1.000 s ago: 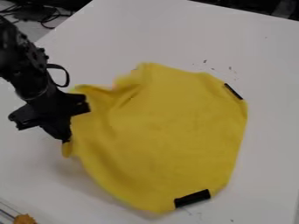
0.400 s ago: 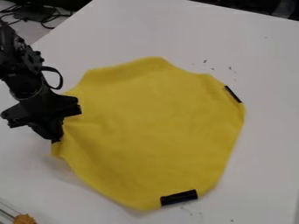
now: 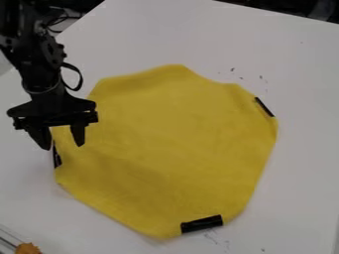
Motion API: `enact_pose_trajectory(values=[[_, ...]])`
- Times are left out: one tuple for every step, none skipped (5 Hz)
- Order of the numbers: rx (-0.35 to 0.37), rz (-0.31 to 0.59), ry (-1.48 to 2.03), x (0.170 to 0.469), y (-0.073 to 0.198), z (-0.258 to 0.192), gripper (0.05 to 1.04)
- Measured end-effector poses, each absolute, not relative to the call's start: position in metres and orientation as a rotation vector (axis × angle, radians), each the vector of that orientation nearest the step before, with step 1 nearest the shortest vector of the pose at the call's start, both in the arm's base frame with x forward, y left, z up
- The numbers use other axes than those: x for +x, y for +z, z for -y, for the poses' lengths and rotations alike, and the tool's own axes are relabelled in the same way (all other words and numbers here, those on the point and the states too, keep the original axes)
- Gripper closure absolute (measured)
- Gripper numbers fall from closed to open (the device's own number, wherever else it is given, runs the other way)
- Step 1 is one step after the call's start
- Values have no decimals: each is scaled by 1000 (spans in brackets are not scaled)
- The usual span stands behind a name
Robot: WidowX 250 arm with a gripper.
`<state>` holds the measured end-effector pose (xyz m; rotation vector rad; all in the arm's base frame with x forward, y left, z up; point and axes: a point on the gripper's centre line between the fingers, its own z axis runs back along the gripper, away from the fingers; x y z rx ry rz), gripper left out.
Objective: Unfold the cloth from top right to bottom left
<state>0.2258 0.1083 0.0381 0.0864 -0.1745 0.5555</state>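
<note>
Slanted overhead view — down across the tabletop [image 3: 291, 163]

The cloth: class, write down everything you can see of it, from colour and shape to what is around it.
The cloth is plain yellow and looks like thin, soft fabric. It lies spread out on the white table, many-sided with blunt corners, slightly rippled towards the left. Black strips mark its edge at upper right, bottom and left. The open gripper is at its left edge; whether they touch is unclear.
</note>
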Motion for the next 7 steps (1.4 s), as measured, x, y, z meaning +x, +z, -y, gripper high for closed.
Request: enact_pose_trajectory(values=[[145, 105, 497, 231, 53, -102, 77], [208, 65, 430, 239, 73, -88, 80], [235, 45, 312, 265, 83, -69, 84], [208, 49, 220, 293, 79, -47, 84], [170, 41, 140, 324, 75, -27, 84], [140, 42, 58, 355, 70, -20, 84], [125, 73, 22, 386, 66, -22, 84]])
